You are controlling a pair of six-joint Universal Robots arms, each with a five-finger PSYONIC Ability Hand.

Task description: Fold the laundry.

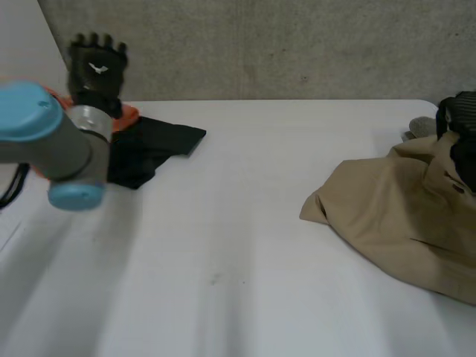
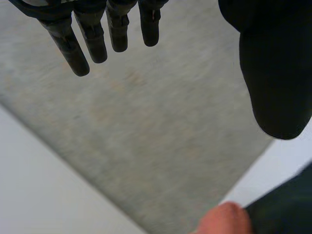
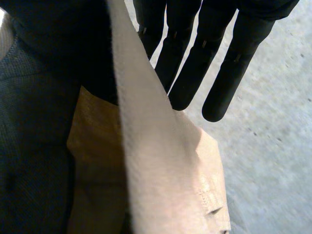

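A tan garment [image 1: 398, 212] lies crumpled at the table's right side. My right hand [image 1: 460, 117] is at its far right edge. In the right wrist view a tan fold [image 3: 161, 170] runs up between the thumb and the straight fingers [image 3: 185, 63], pinched there. At the far left lies a black cloth [image 1: 152, 145] with an orange piece [image 1: 128, 111] on its far edge. My left hand [image 1: 97, 65] is raised above that cloth, palm toward the wall. Its fingers [image 2: 92, 39] are straight and spread and hold nothing. The orange piece [image 2: 222, 219] and the black cloth [image 2: 287, 204] lie below the left palm.
A grey knitted cloth [image 1: 421, 126] lies beside the right hand, behind the tan garment, whose inner band shows as a dark grey fabric [image 3: 29, 146] next to the tan fold. A concrete wall [image 1: 268, 44] stands behind the white table [image 1: 223, 245].
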